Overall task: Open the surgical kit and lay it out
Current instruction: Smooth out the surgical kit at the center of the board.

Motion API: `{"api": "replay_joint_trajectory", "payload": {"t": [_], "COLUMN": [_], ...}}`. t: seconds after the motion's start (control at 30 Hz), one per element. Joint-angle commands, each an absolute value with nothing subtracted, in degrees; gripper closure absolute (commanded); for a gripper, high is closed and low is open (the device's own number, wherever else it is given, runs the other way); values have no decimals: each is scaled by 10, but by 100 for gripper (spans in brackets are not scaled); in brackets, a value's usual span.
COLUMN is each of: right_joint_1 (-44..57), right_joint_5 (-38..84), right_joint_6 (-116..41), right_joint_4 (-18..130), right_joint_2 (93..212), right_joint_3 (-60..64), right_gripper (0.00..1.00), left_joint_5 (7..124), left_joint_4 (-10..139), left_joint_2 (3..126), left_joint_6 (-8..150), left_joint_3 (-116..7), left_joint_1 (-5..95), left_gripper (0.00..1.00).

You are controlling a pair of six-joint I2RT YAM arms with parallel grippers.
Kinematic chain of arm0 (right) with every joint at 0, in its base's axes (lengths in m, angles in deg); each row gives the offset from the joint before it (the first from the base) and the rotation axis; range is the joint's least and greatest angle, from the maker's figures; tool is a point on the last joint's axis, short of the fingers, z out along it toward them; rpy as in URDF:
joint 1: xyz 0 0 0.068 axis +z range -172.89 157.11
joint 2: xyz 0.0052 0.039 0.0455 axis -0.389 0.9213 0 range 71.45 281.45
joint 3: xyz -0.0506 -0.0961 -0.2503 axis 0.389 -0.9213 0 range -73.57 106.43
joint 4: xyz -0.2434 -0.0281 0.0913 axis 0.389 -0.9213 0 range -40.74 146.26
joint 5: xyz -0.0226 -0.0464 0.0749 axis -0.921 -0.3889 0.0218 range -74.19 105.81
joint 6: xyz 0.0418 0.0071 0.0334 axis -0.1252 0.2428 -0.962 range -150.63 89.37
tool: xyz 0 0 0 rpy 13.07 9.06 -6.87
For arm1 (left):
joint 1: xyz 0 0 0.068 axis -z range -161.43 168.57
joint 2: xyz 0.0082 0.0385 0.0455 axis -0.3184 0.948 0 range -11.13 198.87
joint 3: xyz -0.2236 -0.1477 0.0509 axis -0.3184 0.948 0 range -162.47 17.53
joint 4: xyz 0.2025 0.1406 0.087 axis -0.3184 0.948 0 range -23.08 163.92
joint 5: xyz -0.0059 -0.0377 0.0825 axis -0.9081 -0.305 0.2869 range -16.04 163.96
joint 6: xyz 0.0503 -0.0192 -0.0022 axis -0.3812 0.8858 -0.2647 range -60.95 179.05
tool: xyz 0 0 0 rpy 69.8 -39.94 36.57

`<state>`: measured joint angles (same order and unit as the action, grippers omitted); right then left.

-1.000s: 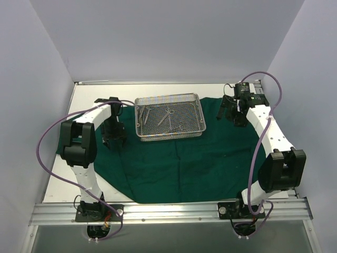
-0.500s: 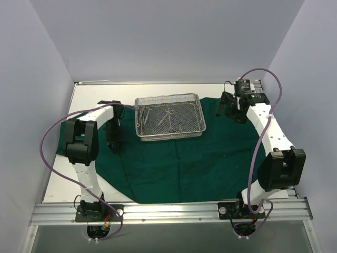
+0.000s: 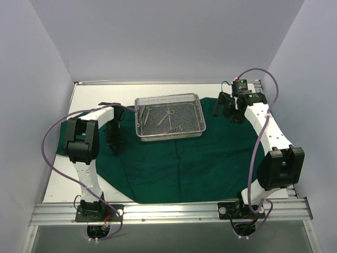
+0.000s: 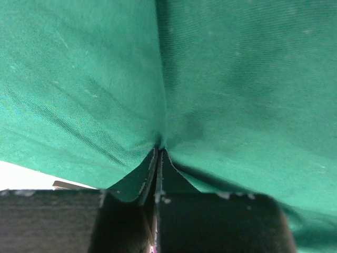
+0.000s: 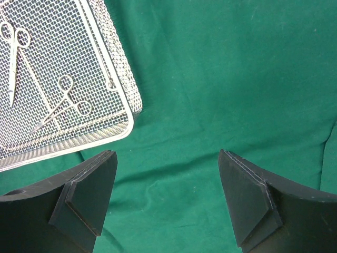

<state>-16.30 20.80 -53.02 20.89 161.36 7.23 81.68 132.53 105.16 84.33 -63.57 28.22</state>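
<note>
The dark green drape [image 3: 179, 163] lies spread over the table, with the silver mesh tray [image 3: 168, 136] standing on its far part. Thin steel scissors and forceps [image 3: 166, 116] lie inside the tray. My left gripper [image 3: 113, 142] is down on the drape left of the tray, shut on a pinched fold of drape [image 4: 237, 79]; its tips meet at the crease [image 4: 158, 154]. My right gripper [image 3: 224, 108] hovers open over the drape [image 5: 221, 79] just right of the tray's corner [image 5: 79, 139], nothing between its fingers [image 5: 167, 155]. Scissors [image 5: 16, 58] and forceps [image 5: 60, 103] show in that tray.
Bare white tabletop [image 3: 84, 97] shows left of and behind the drape. Grey walls close in on three sides. A metal rail [image 3: 168, 211] with both arm bases runs along the near edge. Purple cables loop beside each arm.
My left gripper has come down and closed on a fold of the drape. My right gripper has shifted slightly back and left, staying open.
</note>
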Motion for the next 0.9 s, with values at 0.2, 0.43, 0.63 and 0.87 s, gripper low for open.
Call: {"api": "replay_joint_trajectory", "payload": {"t": [0.2, 0.43, 0.63, 0.87], "right_joint_1": [-144, -117, -102, -95], "right_joint_5": [210, 214, 219, 217], "right_joint_6": [-525, -526, -528, -526], "right_joint_4": [201, 202, 201, 201], "right_joint_2": [1614, 1628, 1641, 1636], "right_joint_3": [90, 94, 103, 92], "right_gripper": [21, 21, 21, 21], "left_joint_5": [842, 812, 786, 747], "left_joint_4": [1370, 1450, 1552, 1621], "left_joint_2": [862, 594, 459, 372], "left_joint_6": [909, 954, 1000, 1006], "left_joint_3": [-555, -455, -431, -422], "left_joint_1": [242, 162, 129, 109], "left_gripper": [98, 98, 98, 97]}}
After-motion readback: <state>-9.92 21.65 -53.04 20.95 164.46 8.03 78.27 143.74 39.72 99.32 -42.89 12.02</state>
